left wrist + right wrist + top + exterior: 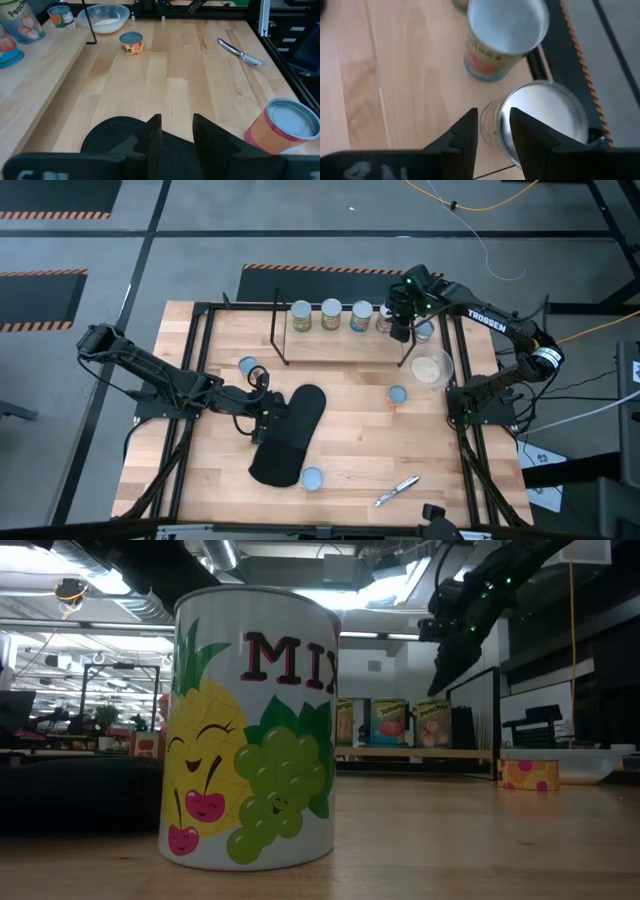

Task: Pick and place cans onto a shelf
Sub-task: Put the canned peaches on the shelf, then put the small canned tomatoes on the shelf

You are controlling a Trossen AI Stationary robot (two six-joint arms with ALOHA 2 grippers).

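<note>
The shelf stands at the table's far middle. Its top board carries three cans in a row, and a further can at its right end. My right gripper points down over that right end, fingers a narrow gap apart; in the low view it hangs above the can tops. Loose cans stand on their bases on the table: one mid-right, one near the front edge, one left of the shelf. My left gripper, narrowly open, hovers over a black pad.
A clear bowl stands right of the shelf, with another can behind it by the right rail. A silvery pen-like item lies near the front edge. The shelf's black rods rise at its ends. Bare wood lies mid-table.
</note>
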